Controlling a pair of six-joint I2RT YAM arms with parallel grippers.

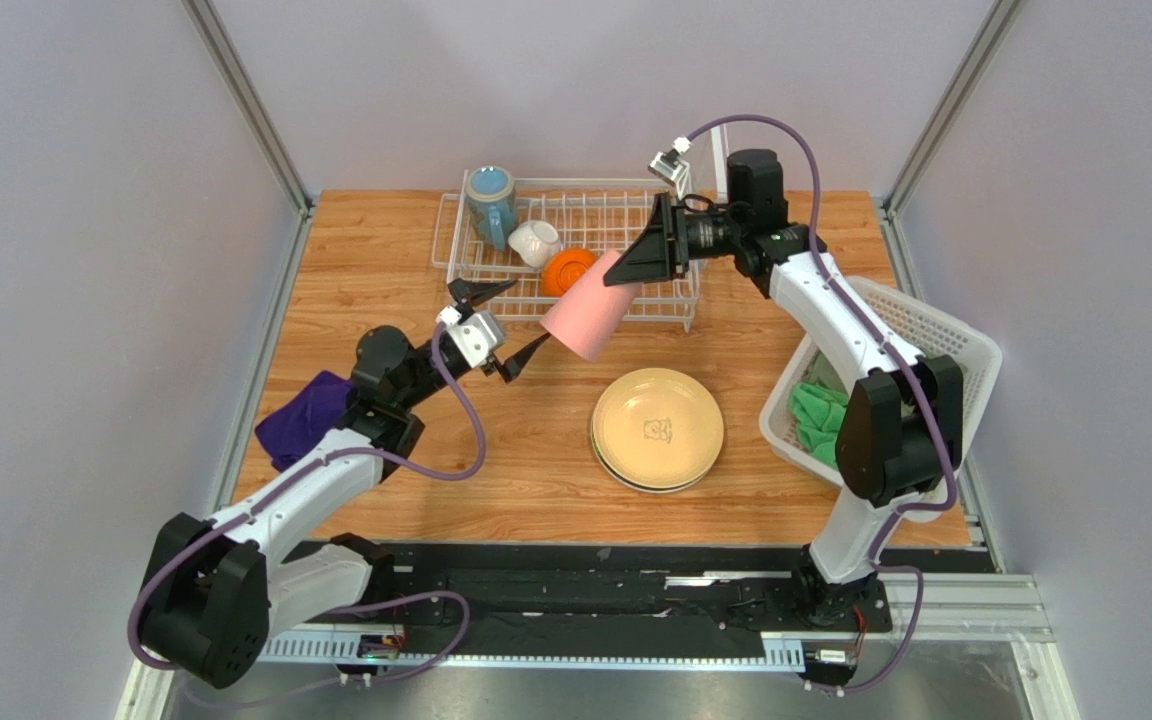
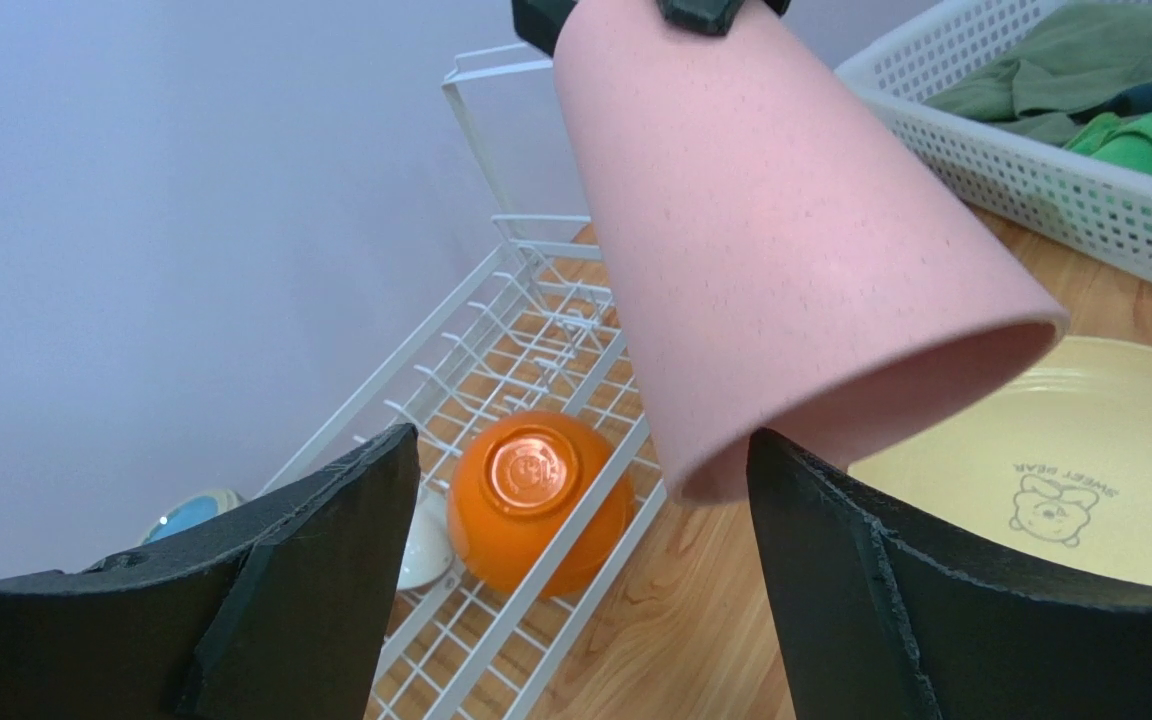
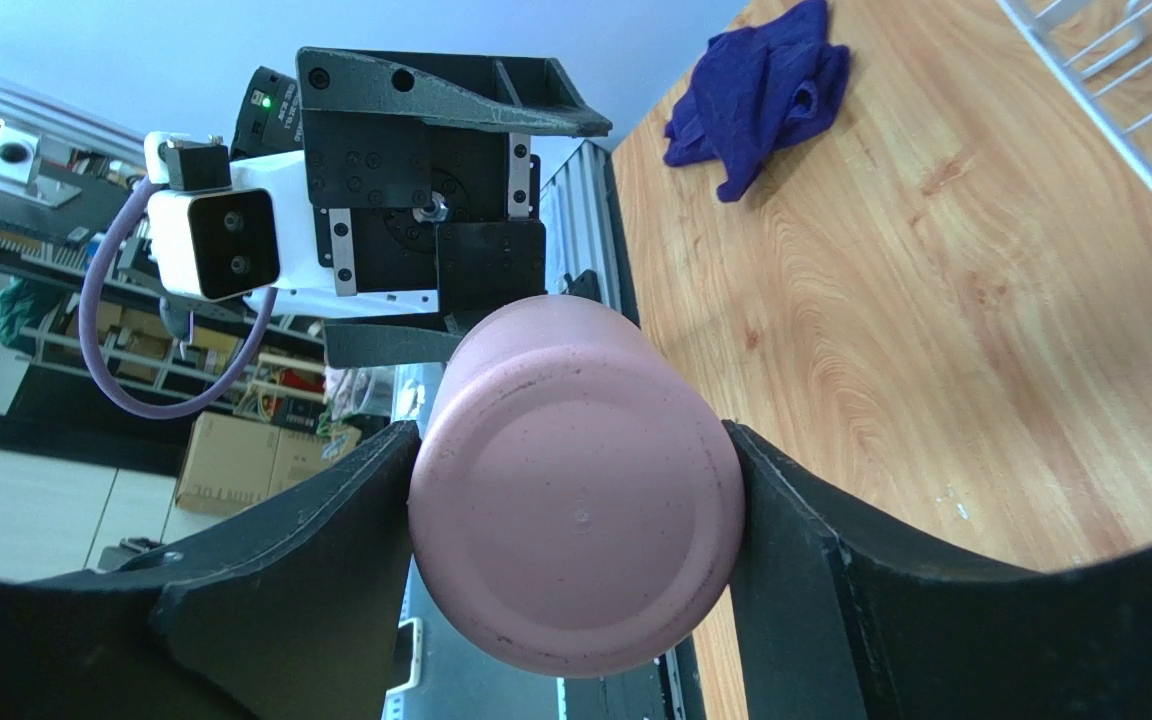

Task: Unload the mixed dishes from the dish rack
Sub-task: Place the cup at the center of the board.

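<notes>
My right gripper (image 1: 639, 261) is shut on the base of the pink tumbler (image 1: 593, 312), holding it tilted in the air just in front of the dish rack (image 1: 462, 258). In the right wrist view the tumbler's base (image 3: 575, 555) fills the gap between both fingers. My left gripper (image 1: 504, 321) stands open at the tumbler's mouth, its right finger (image 2: 898, 600) next to the rim (image 2: 868, 405). An orange bowl (image 2: 537, 503) lies upside down in the rack (image 2: 432, 405), beside a small white bowl (image 1: 536, 240) and a blue mug (image 1: 491, 203). A cream-yellow plate (image 1: 657, 428) lies on the table.
A white lattice basket (image 1: 920, 338) with green cloths (image 1: 818, 423) stands at the right edge. A purple cloth (image 1: 304, 420) lies at the left, by the left arm. The rack's tall white panel (image 2: 485, 135) rises at its far end.
</notes>
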